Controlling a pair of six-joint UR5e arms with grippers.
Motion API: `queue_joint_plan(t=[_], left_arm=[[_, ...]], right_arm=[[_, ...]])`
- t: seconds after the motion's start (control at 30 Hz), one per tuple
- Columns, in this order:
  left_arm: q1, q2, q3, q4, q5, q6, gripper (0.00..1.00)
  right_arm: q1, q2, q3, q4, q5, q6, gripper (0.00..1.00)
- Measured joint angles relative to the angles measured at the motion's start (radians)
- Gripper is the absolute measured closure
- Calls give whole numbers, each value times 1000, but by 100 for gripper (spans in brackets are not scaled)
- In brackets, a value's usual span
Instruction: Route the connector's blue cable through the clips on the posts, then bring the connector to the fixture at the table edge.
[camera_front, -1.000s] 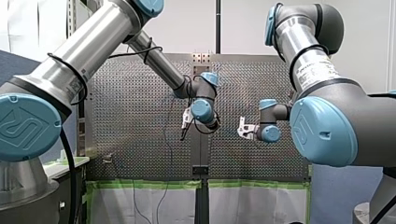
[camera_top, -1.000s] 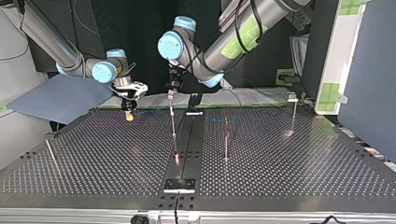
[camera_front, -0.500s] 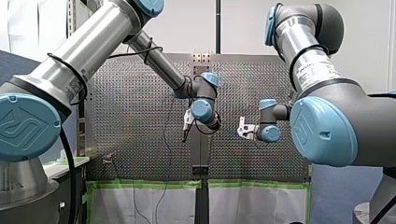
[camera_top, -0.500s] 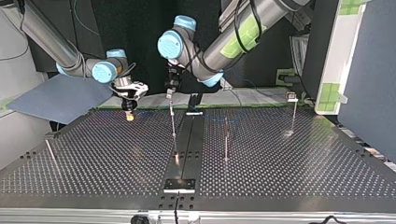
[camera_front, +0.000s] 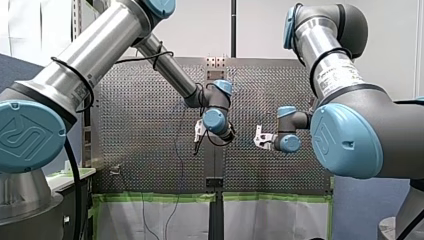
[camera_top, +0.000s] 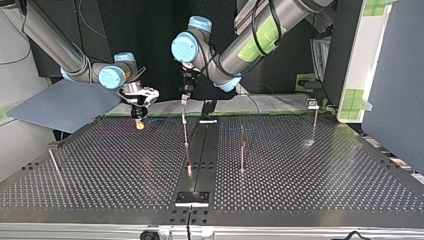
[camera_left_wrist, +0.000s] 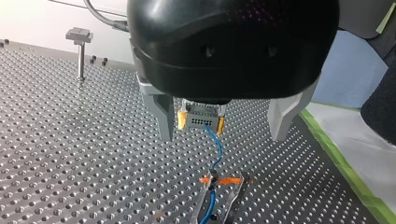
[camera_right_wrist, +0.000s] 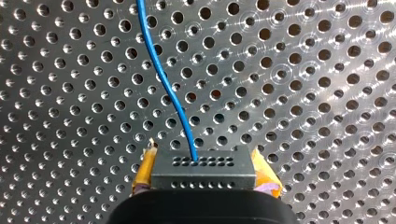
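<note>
my left gripper (camera_top: 184, 100) has shifted a touch sideways over the last second, its wrist easing along above the post clip (camera_left_wrist: 215, 179). my right gripper (camera_right_wrist: 204, 176) has not moved. the left's fingers (camera_left_wrist: 182, 121) are wide open, holding nothing. the blue cable (camera_left_wrist: 215, 149) runs from the connector in my right gripper across to the clip, though i cannot tell if it is seated. the right is clamped on the connector (camera_right_wrist: 204, 167), with cable running away ahead of it. i judge this a small alignment at the first clip, with the other posts and the fixture yet to come.
</note>
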Motion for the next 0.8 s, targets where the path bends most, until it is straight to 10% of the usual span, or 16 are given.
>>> queue_joint_plan(t=[0.8], left_arm=[[3,0,0,-41,-79,-71,0]], right_arm=[[1,0,0,0,0,-1,100]])
